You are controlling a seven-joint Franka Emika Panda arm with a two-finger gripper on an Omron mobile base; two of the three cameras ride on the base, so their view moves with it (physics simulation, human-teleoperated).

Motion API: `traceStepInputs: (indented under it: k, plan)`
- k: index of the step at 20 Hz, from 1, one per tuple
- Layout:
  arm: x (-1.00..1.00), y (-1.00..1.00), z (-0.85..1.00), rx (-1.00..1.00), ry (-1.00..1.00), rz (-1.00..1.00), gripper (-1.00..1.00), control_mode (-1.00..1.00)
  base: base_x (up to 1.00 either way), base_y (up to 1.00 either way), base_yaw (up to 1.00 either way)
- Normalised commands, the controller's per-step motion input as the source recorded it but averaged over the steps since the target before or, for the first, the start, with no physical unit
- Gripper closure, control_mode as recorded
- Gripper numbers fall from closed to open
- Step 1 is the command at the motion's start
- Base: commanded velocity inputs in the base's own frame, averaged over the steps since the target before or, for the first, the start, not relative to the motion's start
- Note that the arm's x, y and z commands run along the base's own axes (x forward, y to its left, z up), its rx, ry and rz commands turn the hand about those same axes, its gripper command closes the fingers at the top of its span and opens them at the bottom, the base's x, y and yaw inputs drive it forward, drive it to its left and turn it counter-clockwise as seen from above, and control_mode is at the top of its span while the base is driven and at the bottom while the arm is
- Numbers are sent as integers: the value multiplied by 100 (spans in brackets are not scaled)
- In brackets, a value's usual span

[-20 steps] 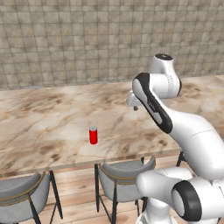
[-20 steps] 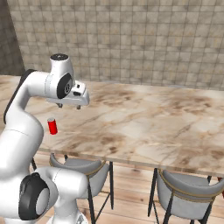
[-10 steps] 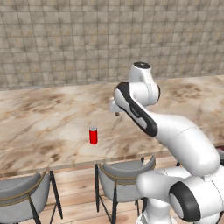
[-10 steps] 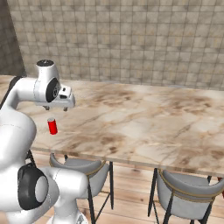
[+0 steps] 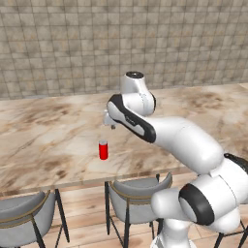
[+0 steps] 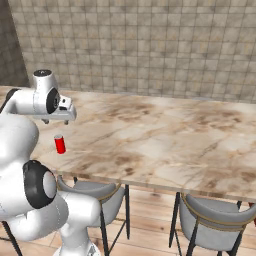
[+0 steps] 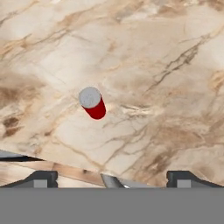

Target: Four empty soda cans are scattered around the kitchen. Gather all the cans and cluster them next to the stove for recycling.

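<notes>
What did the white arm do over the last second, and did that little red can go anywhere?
The white arm swung sideways across the marble counter, bringing its claw above and just short of the small red soda can with a silver top. The claw is open and holds nothing. The can stayed upright in the same spot, and the grey stools did not move.
</notes>
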Motion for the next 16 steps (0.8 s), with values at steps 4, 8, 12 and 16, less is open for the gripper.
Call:
traceStepInputs:
  k: [4, 8, 12, 16]
  plan:
    - [38, 30, -18, -2, 4, 0, -100, -100, 0, 0, 0]
    - [27, 25, -23, -5, 0, 0, -100, -100, 0, 0, 0]
    - [22, 21, -21, -2, 0, 0, -100, -100, 0, 0, 0]
    - [17, 19, -23, 0, 0, 0, -100, -100, 0, 0, 0]
